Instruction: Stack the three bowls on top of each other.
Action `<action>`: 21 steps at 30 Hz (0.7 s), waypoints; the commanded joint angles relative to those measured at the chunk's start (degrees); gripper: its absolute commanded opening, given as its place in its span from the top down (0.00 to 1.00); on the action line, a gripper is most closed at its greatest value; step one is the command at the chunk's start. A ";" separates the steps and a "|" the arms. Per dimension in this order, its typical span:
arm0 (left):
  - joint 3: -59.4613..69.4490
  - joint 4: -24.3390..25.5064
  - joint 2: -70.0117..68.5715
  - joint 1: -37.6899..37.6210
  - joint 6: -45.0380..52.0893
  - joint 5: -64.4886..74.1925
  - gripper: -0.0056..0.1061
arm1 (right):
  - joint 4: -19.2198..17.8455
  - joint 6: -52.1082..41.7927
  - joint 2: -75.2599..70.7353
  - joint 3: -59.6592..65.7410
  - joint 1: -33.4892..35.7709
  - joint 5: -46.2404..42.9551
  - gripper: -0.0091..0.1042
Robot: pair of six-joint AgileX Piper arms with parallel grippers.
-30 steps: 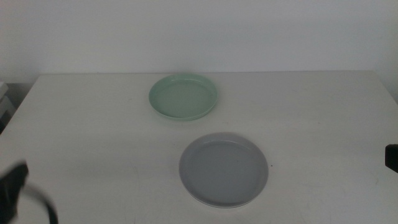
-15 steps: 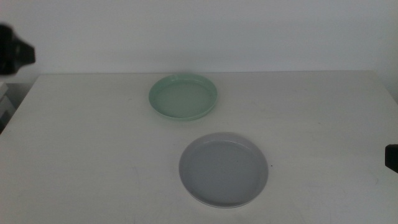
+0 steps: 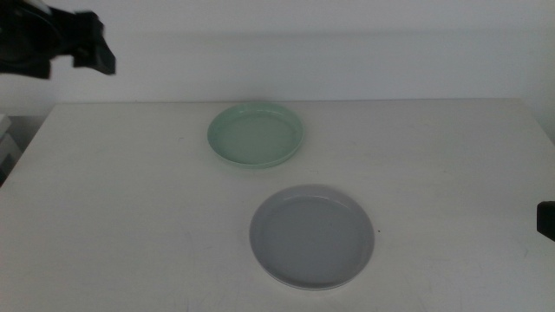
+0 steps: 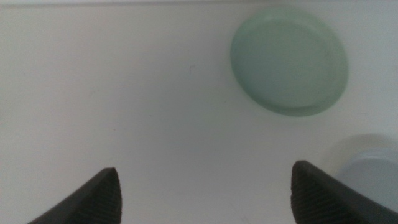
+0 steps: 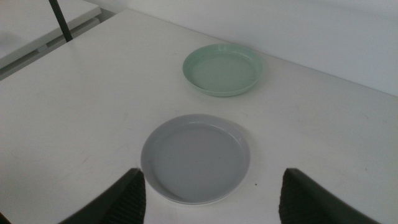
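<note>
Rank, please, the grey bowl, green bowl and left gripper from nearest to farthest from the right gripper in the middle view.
From the right gripper:
1. grey bowl, front centre.
2. green bowl, farther back.
3. left gripper, raised far left.

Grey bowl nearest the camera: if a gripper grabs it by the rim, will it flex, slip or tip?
The grey bowl looks rigid and moulded, so it probably won't flex. Its smooth, faintly glossy low rim gives the fingers little to bite, so slipping seems possible. Held by one edge, the wide shallow dish would likely droop; sitting flat on the table, it shouldn't roll.
</note>
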 commanded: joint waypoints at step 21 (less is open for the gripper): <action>-31.77 -7.87 41.26 -5.68 0.56 -5.67 0.07 | 0.66 -0.47 0.27 -1.46 -0.30 -3.26 0.44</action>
